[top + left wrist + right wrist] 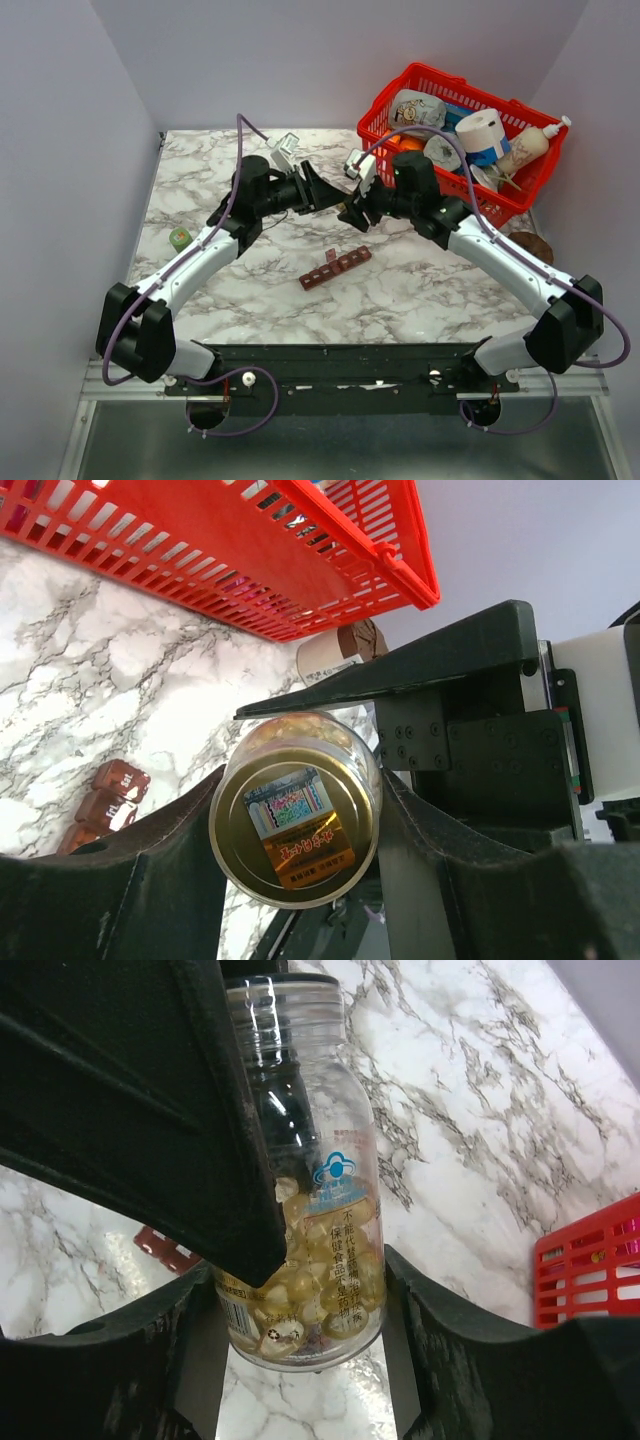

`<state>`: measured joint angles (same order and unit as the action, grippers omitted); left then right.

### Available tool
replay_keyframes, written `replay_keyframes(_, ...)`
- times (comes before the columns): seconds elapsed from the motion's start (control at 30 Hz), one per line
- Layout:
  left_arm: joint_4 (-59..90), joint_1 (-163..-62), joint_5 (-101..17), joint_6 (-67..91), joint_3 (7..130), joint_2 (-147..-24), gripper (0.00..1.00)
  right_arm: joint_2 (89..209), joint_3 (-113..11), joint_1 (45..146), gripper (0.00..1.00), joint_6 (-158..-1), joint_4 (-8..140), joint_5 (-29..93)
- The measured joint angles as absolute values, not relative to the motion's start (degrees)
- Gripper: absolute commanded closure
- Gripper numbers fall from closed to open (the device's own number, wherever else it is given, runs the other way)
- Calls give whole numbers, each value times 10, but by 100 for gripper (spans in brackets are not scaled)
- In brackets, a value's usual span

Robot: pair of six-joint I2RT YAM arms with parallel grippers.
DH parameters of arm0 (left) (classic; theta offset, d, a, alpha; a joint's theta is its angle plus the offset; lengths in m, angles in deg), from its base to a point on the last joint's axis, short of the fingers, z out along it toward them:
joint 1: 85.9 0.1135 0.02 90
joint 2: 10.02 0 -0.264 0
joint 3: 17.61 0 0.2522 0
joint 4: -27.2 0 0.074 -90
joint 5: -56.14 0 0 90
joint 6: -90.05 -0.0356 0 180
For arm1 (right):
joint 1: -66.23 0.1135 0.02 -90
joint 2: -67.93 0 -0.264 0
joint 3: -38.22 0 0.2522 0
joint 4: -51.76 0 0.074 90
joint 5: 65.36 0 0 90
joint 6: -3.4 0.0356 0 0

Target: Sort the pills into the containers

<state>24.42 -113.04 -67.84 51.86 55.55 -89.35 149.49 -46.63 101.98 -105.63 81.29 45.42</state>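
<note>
While left gripper (322, 193) clamps clear bottle (296, 822) of amber pills (320, 1280) beyond red-brown plastic compartment strip (335, 268), right gripper (351, 213) flanks it (grip unconfirmed); premature release would drop it.

The right gripper (300, 1280) had the bottle (335, 1120) sitting between its two fingers (100, 1380), and both looked snug against its sides, low down near the base. The bottle was clear and pointed away from the camera, neck at the top of the shot, with the lower half packed with yellowish pills (320, 1270). There was a blue logo and some printed text on the side. The other arm's finger (130, 1090), a big black wedge, cut across the upper left and covered the bottle's left side. Marble table (480, 1110) underneath. A tiny bit of the containers (163, 1248) peeked out on the left, and a corner of a red basket (590, 1270) showed on the right. Couldn't tell if the bottle had a cap on.
</note>
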Motion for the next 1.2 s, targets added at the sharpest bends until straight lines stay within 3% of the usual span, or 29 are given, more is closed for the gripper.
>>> replay_keyframes(0.3, 276, -1130, -652, 558, 527, -870, 37, 1490, -463, 1021, 69, -1025, 795, 483)
replay_keyframes(0.53, 254, -1134, -640, 532, 528, -839, 36, 1465, -438, 1021, 69, -1026, 772, 510)
replay_keyframes(0.73, 218, -1134, -631, 504, 542, -834, 54, 1461, -428, 1021, 69, -1027, 771, 519)
replay_keyframes(0.77, 214, -1134, -631, 501, 544, -834, 61, 1461, -427, 1021, 69, -1027, 771, 521)
replay_keyframes(0.8, 209, -1134, -631, 500, 545, -834, 76, 1461, -426, 1021, 68, -1027, 771, 522)
replay_keyframes(0.87, 206, -1135, -631, 495, 546, -833, 84, 1461, -426, 1021, 66, -1028, 771, 524)
replay_keyframes(0.9, 206, -1135, -631, 494, 546, -833, 91, 1461, -426, 1021, 61, -1029, 771, 525)
replay_keyframes(0.97, 206, -1135, -631, 494, 546, -832, 92, 1461, -426, 1021, 46, -1030, 771, 526)
replay_keyframes(1.0, 206, -1135, -631, 494, 546, -832, 94, 1461, -426, 1021, 31, -1030, 771, 527)
replay_keyframes(1.03, 206, -1135, -631, 495, 546, -832, 95, 1461, -426, 1020, 25, -1031, 771, 527)
replay_keyframes(1.1, 206, -1135, -630, 494, 546, -832, 96, 1461, -426, 1020, 18, -1032, 772, 535)
replay_keyframes(1.2, 205, -1135, -628, 495, 545, -832, 97, 1462, -434, 1020, 16, -1035, 774, 551)
